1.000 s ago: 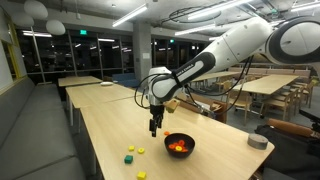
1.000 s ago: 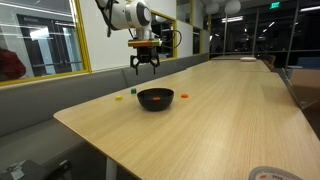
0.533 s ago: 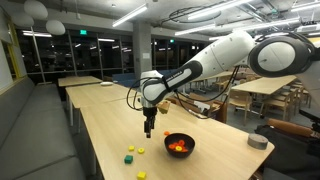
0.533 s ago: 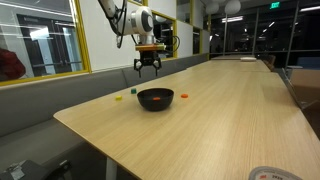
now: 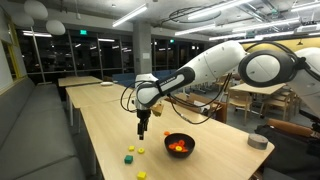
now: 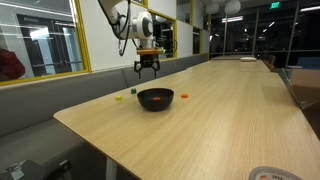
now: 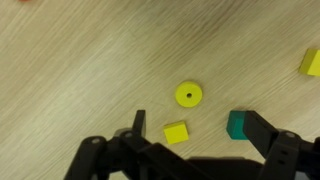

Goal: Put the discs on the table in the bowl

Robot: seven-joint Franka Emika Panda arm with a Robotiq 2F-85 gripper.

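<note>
so the table [image 5: 105, 130] is the biggest thing here, a long pale wood top. the arm [image 5: 200, 70] reaches in over it from the 3 o'clock side in an exterior view. the bowl [image 5: 179, 145] is small and black and sits on the table with some orange pieces [image 5: 178, 147] already in it. those are probably discs, but they're too small to call.

the gripper [image 5: 143, 130] hangs pointing straight down, near the bowl at roughly its 10 o'clock, clear of the tabletop. in the wrist view its fingers [image 7: 262, 135] are spread wide with nothing between them, so it's released and empty.

the yellow disc [image 7: 187, 95] lies flat on the bare wood, right under the wrist camera at about 12 o'clock from the gap between the fingers. it's got a tiny hole in the middle. a yellow block [image 7: 176, 132] sits just beside it at 6 o'clock, and a green block [image 7: 237, 124] is near at 4 o'clock.

my guess is the disc is light, stiff and thin, and it'll skate on that smooth wood if it gets nudged. i'd pinch it across the rim at its 9 and 3 o'clock, which leaves the yellow block outside the squeeze.
</note>
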